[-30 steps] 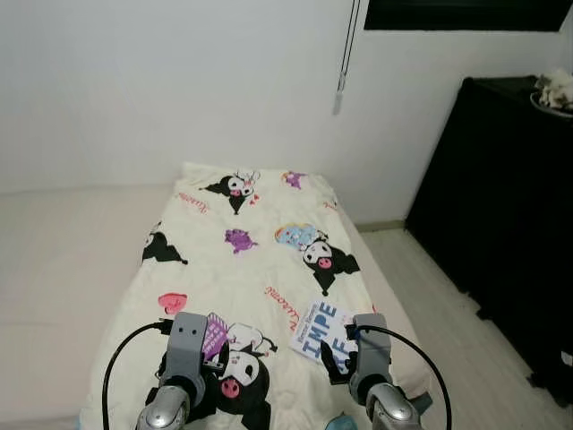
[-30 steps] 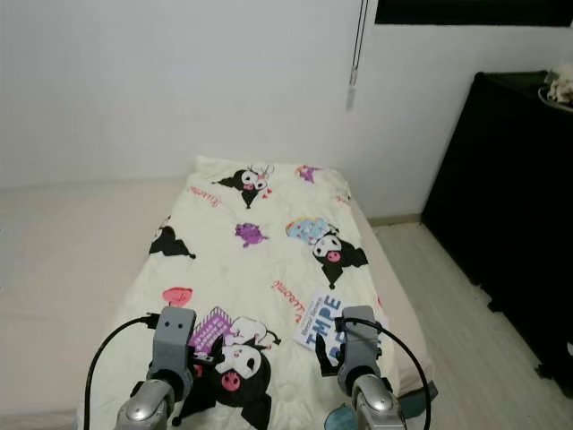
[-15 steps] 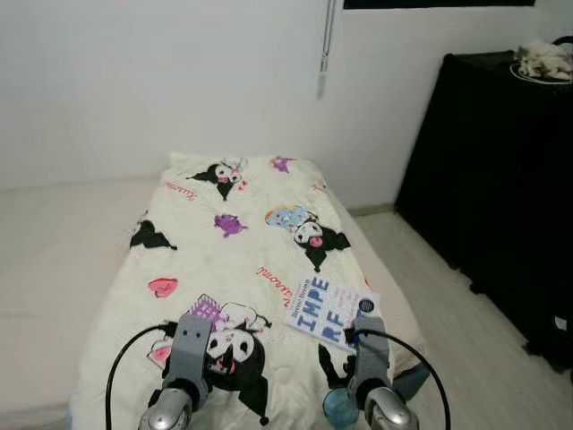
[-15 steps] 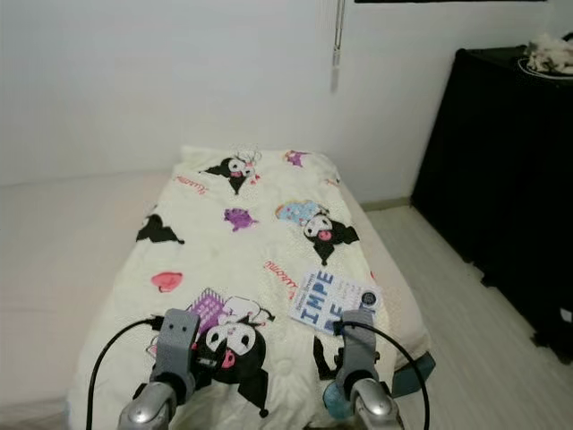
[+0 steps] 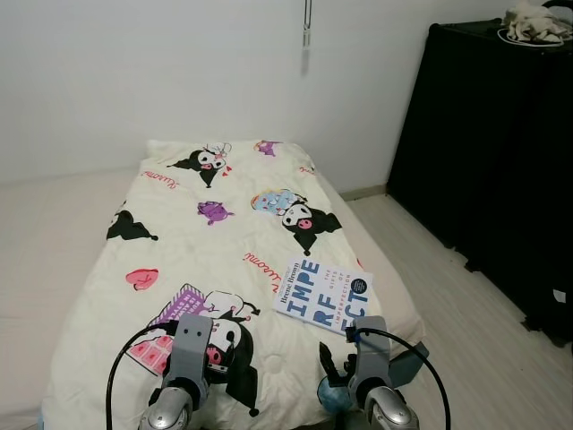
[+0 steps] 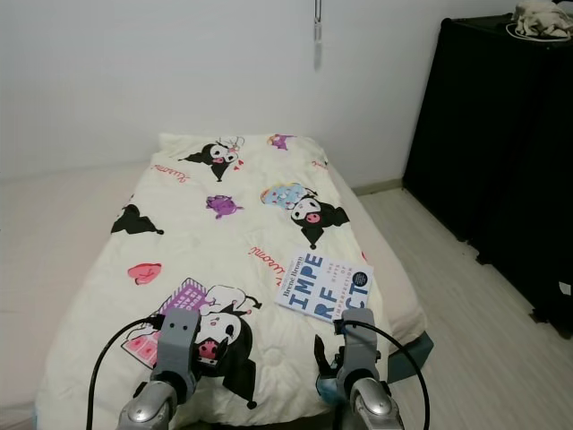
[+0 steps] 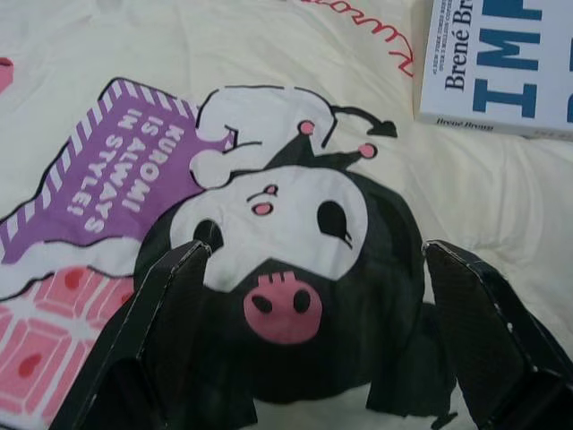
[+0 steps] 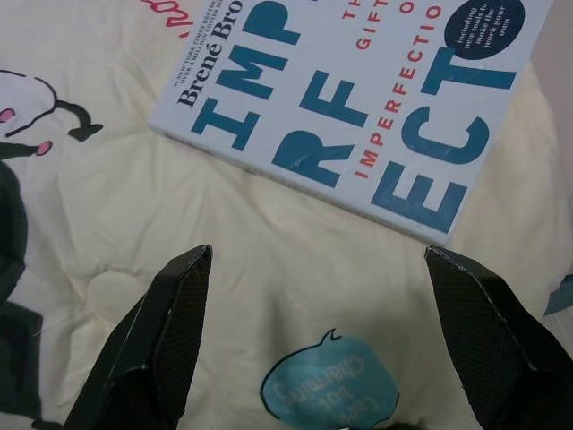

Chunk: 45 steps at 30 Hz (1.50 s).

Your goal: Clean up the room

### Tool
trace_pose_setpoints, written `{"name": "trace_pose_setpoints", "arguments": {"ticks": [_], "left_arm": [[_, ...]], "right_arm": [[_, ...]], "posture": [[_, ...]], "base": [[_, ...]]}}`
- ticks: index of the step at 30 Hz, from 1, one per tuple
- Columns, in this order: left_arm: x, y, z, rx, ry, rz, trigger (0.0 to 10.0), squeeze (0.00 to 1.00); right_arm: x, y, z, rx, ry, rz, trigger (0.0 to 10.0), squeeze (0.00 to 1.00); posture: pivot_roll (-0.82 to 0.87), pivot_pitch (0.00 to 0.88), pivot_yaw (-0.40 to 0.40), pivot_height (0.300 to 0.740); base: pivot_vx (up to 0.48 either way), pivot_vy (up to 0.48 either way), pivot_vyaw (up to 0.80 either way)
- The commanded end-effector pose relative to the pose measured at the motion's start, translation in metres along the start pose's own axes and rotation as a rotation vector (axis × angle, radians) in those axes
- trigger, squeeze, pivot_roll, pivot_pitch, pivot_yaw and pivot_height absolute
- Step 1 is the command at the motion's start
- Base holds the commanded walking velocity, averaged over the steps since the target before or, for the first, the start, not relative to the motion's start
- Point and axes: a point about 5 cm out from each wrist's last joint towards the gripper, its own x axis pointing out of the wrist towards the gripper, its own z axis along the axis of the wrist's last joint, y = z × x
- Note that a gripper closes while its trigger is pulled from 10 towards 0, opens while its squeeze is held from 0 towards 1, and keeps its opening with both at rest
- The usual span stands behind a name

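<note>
Now your white paperback book [image 5: 323, 294], lettered "Brené Brown" and "IMPERFECT", lies on the cream cartoon-print bedspread [image 5: 233, 242] at one o'clock of the spread-fingered right gripper [image 8: 318, 345]; left gripper [image 7: 309, 345] gapes over "KUROMI IS ALWAYS IN STYLE!".

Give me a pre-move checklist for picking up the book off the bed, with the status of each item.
1. Target located: white paperback book with blue lettering lies flat, cover up, on the cream cartoon-print quilt. Ok.
2. Nothing resting on the book: cover is bare. Ok.
3. Right gripper ready: fingers spread wide, nothing between them. Ok.
4. Right gripper lined up: it sits short of the book's near edge, over bare quilt. Not ok; advance first.
5. Left gripper out of the way: open over the black cartoon print, beside the book, not touching it. Ok.
6. Graspable edge: the book lies flush on soft quilt; whether a finger can slip under it, cannot tell.
</note>
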Motion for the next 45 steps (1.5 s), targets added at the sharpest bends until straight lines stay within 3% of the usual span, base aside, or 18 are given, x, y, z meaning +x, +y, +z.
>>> {"name": "trace_pose_setpoints", "arguments": {"ticks": [1, 32, 45], "left_arm": [[-0.002, 0.003, -0.002, 0.007, 0.011, 0.004, 10.0, 0.00], [-0.007, 0.006, -0.003, -0.016, 0.000, 0.006, 10.0, 0.00], [-0.009, 0.009, -0.003, -0.007, 0.000, 0.015, 10.0, 0.00]], "right_arm": [[0.001, 0.002, 0.001, 0.013, 0.001, 0.001, 10.0, 0.00], [0.007, 0.003, 0.013, -0.019, -0.018, 0.041, 10.0, 0.00], [0.011, 0.004, 0.019, -0.037, -0.023, 0.051, 10.0, 0.00]], "posture": [[0.01, 0.082, -0.015, 0.607], [0.00, 0.068, -0.040, 0.572], [0.00, 0.081, -0.040, 0.524]], "base": [[0.000, 0.000, 0.00], [0.000, 0.000, 0.00], [0.000, 0.000, 0.00]]}}
